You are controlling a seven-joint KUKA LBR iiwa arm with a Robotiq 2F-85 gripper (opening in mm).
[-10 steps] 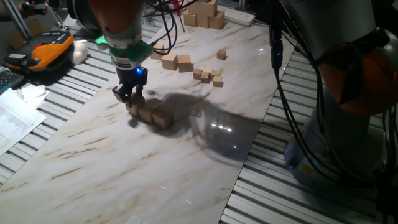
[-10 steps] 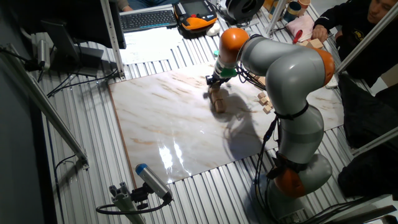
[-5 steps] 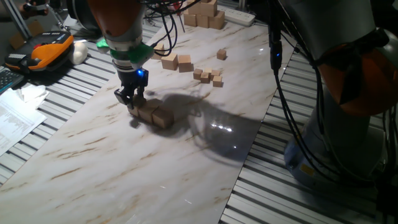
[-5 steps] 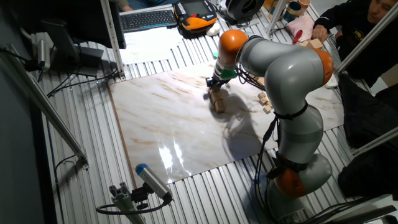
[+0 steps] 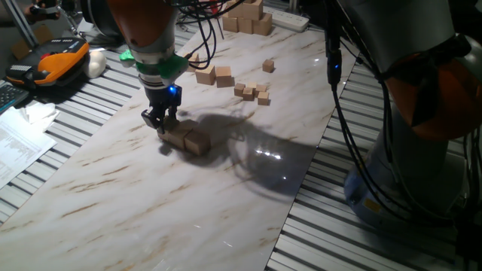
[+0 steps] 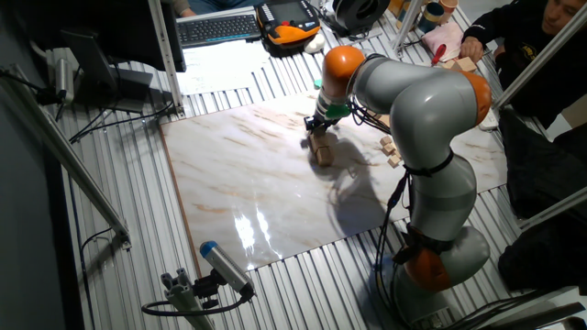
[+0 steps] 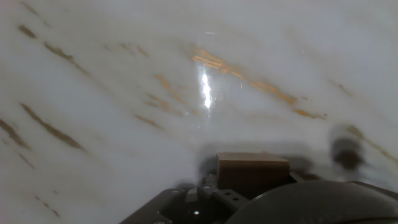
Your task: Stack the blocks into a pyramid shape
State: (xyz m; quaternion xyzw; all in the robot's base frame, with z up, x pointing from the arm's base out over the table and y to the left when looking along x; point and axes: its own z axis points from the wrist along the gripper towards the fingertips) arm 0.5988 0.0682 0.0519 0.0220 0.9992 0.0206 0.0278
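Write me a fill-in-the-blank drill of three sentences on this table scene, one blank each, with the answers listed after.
1. The gripper hangs just above the end of a short ____ of blocks on the marble board.
2. The board's surface is pale marble with ____ veins.
3. In the hand view, the block under the fingers is ____ in colour.

Missing words: row; brown; tan

grey arm (image 6: 431, 110), orange joints, green ring, black tool (image 5: 160, 118), blue light
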